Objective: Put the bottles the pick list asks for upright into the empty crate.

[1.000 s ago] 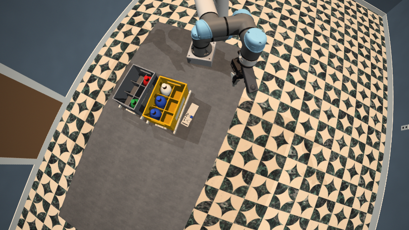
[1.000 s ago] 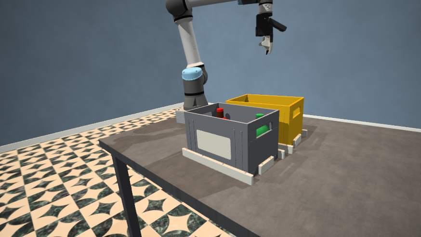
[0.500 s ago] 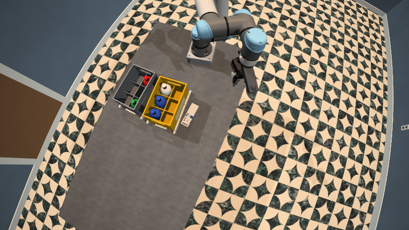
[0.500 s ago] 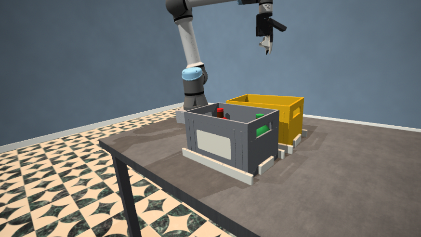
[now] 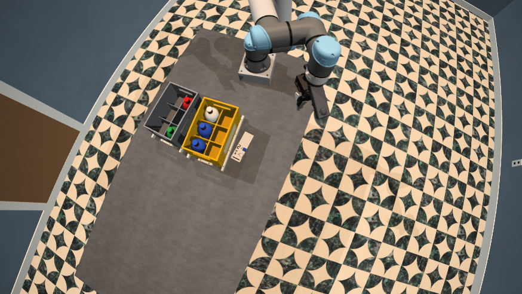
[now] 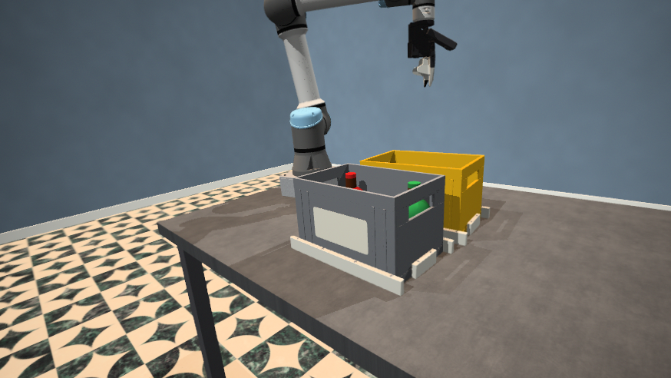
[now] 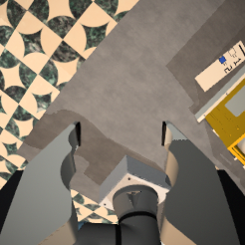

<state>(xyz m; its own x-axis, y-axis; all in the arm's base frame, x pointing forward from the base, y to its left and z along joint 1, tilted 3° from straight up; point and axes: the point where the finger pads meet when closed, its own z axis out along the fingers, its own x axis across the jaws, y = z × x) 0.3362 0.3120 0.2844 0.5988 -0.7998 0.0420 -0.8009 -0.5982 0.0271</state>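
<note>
Okay, my gripper [image 5: 298, 100] [image 6: 426, 83] [image 7: 121, 122] is part-open with nothing between the fingers, hanging high and off to the side of both crates. Below and off to one side of it is the pick list [image 5: 246, 140] [image 7: 209, 80]; I read it, small print, as one white and two blue. Just past that, the yellow crate [image 5: 236, 118] [image 6: 462, 187] [image 7: 224, 117] has one white bottle [image 5: 211, 115] and two blue bottles [image 5: 205, 130] [image 5: 198, 145], apparently upright, so count looks matched and job probably done. Farthest from me, the grey crate [image 5: 184, 89] [image 6: 382, 225] keeps a red bottle [image 5: 187, 103] [image 6: 350, 177] and a green bottle [image 5: 170, 132] [image 6: 417, 208]; neither seems to be on the list. Main risk now is doing extra: misread the tiny digits or colours and I'd add a wrong one. Second, any low swing back could catch a wall or neck and tip or shove a loose crate; the pale strips [image 6: 347, 265] [image 7: 219, 100] by the bases might limit sliding but wouldn't stop tilting. Opening wide inside a cell could do the same. Best guess: stay high, leave everything alone.

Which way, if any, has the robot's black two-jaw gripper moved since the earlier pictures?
No: the black two-jaw gripper hangs in the same spot relative to the yellow crate.
</note>
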